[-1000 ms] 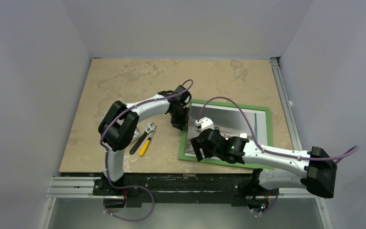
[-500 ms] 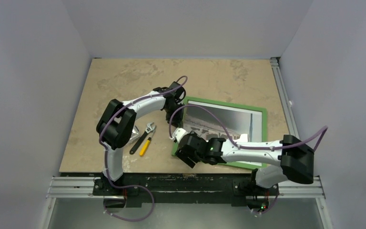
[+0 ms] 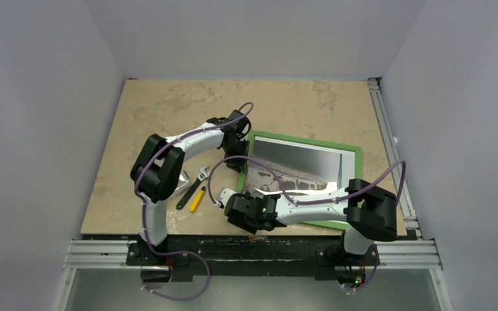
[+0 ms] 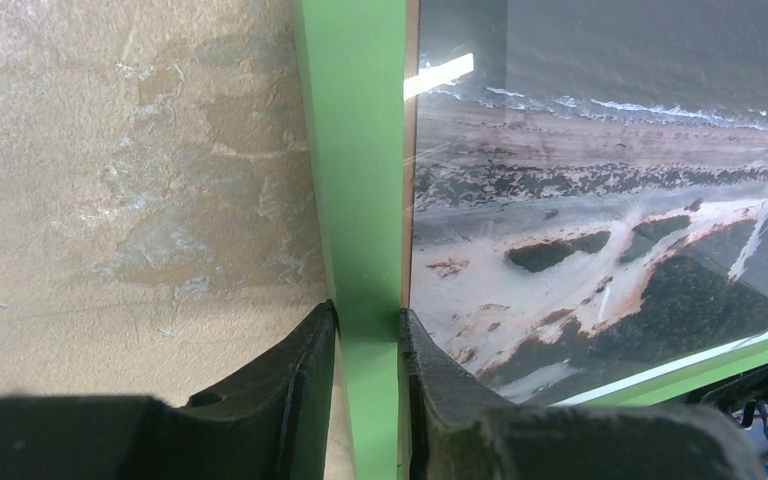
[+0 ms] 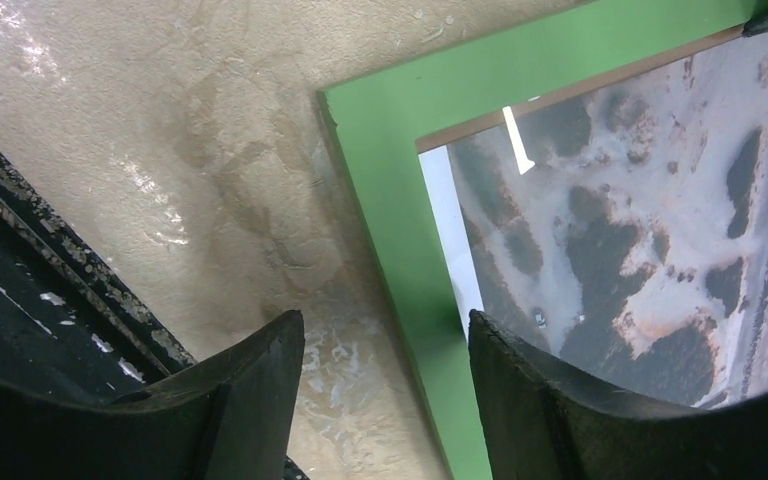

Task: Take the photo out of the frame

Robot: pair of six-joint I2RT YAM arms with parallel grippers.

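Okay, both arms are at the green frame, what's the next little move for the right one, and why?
Probably close the right gripper on the frame: its jaws stand open astride the green rail near the corner, while the left gripper is shut on the side rail. A second hold should steady it before freeing the photo.

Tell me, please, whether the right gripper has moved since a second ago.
Yes. The right gripper has shifted left, closer to the wrench, and toward the table's near edge.
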